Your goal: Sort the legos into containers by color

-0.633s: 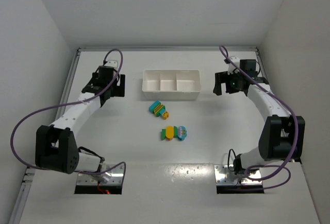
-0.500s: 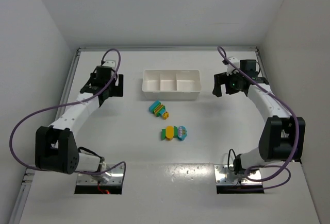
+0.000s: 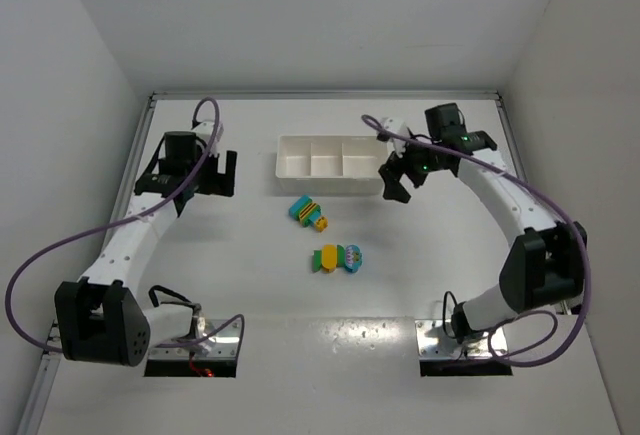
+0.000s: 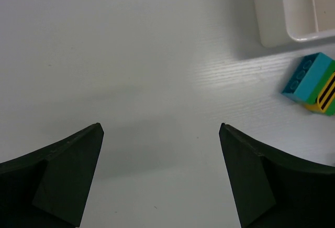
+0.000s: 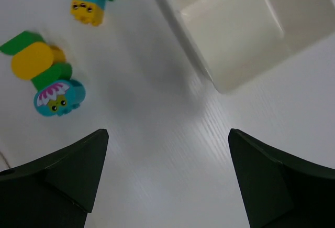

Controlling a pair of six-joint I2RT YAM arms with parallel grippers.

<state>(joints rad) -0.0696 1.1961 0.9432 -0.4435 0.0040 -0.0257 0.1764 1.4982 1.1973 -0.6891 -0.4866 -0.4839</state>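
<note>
Where the smooth white table (image 3: 250, 275) carries a shallow plastic tray (image 3: 332, 185) of three square containers (image 3: 311, 160), left tool (image 4: 159, 127) hangs released left of tray, right tool (image 5: 167, 131) released off its right end. Blocky legos (image 4: 313, 84), clear of both tools: one clump (image 3: 309, 212) just before tray, other clump (image 3: 339, 257) farther out.

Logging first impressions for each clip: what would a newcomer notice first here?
Two multicoloured lego clumps stand out on the white table: the far clump just in front of the white three-compartment tray, the near clump closer to mid-table. The tray looks empty, with the left gripper and right gripper open either side of it.
</note>
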